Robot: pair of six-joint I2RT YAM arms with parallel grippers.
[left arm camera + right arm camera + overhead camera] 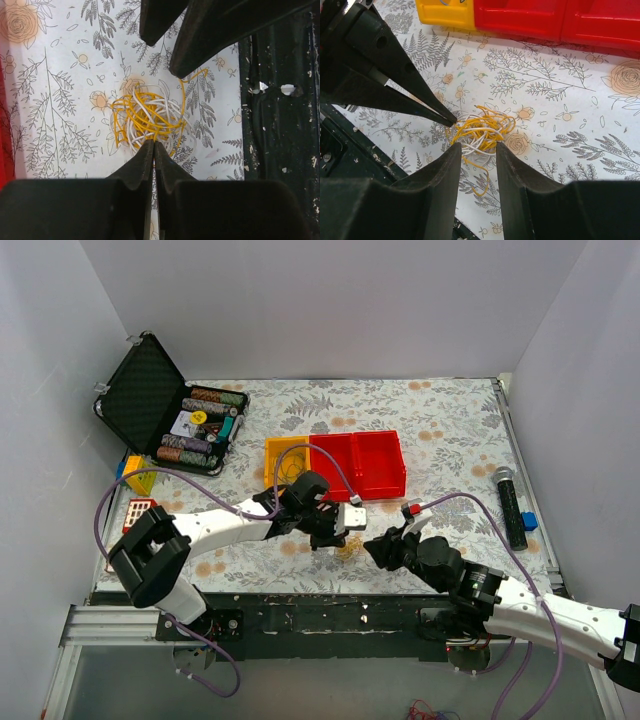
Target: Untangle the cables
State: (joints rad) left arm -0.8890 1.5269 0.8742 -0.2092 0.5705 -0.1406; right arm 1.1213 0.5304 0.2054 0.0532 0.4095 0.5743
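Left hand (153, 146) closed against cables (147, 117), right hand (478, 146) open short of them; strands distinct only in wrist views

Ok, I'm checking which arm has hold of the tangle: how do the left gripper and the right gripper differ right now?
The left gripper is shut, fingertips pressed together; the right gripper stands open with a clear gap. The left gripper's tip meets the edge of the cables; strands show beyond the right gripper's fingers on another side. Whether the left pinches a strand is unclear. Both point at the same yellow-and-white tangle.
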